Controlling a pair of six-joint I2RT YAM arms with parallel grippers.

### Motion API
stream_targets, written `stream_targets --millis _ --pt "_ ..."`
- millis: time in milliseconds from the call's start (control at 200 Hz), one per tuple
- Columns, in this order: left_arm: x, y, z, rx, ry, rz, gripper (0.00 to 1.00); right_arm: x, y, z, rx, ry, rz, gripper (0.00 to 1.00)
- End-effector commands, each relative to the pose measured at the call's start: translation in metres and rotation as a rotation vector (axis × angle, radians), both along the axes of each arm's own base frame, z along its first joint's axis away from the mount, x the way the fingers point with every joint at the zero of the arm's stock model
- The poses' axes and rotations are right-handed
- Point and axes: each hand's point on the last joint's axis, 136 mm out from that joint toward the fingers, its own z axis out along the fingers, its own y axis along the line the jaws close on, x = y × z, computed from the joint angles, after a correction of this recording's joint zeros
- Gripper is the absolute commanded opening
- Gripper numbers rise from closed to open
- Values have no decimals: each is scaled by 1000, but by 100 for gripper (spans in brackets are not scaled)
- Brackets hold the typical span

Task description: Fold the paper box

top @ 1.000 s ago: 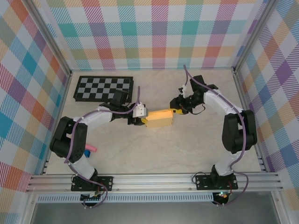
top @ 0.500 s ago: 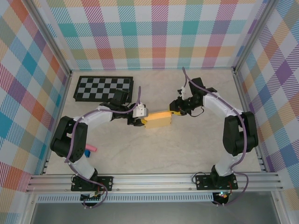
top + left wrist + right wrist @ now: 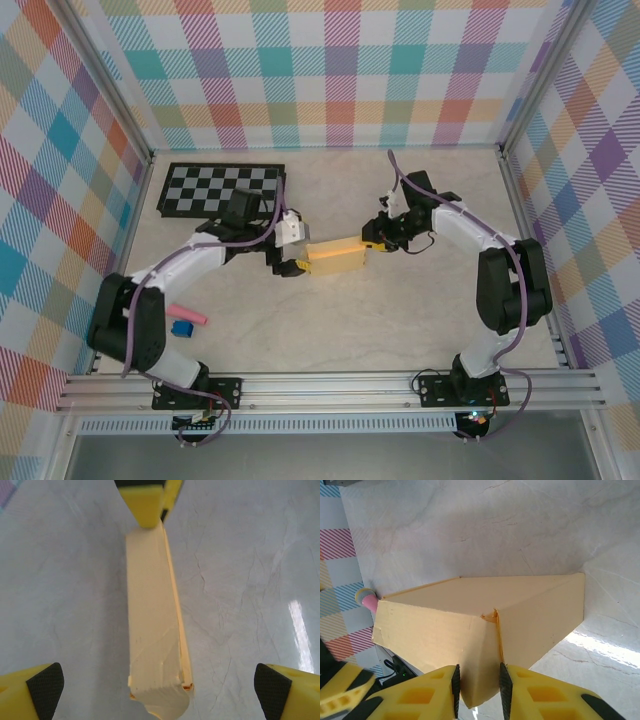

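Item 1: paper box point(image 3: 338, 258), yellow-orange card, 1 piece, folded into a deep oblong. It lies near the middle of the worktop point(image 3: 400, 330), long axis running between the 2 arms, to the right of the checkerboard panel point(image 3: 220, 190) and nearer the arm bases. Seen from the left wrist, its near end carries a curled, loose flap point(image 3: 165, 702). Item 2: left claw point(image 3: 291, 263), at the box's left end, jaws spread wide. Its 2 black-padded fingertips point(image 3: 45, 690) stand well clear on either side of the box. Item 3: right claw point(image 3: 477, 690), at the box's right end, jaws narrow and pinched on a corner of the card, which sits between the 2 yellow fingers. Whether that end rests on the worktop cannot be told. Item 4: 1 pink piece point(image 3: 187, 315) and 1 blue piece point(image 3: 182, 328), just beside each other on the worktop near the left arm, well apart from the box.
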Motion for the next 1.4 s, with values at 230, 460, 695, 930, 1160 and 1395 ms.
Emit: stream_targets --millis 230,460,695,930,1160,1395 --pt "49 85 80 -429 260 994 100 4 2 10 -7 -12 -16 40" --pt "2 133 24 -340 761 1534 99 9 1 25 -17 -59 11 55" --pt "-29 66 28 -348 1108 1369 95 7 4 46 14 -34 35 69" --pt "-38 23 3 -178 1247 1316 94 4 11 33 48 42 75 72" --pt "-15 7 -14 -211 1262 1308 93 8 17 15 73 69 90 75" --pt "7 -18 -14 -303 1312 1237 90 12 21 6 91 89 87 76"
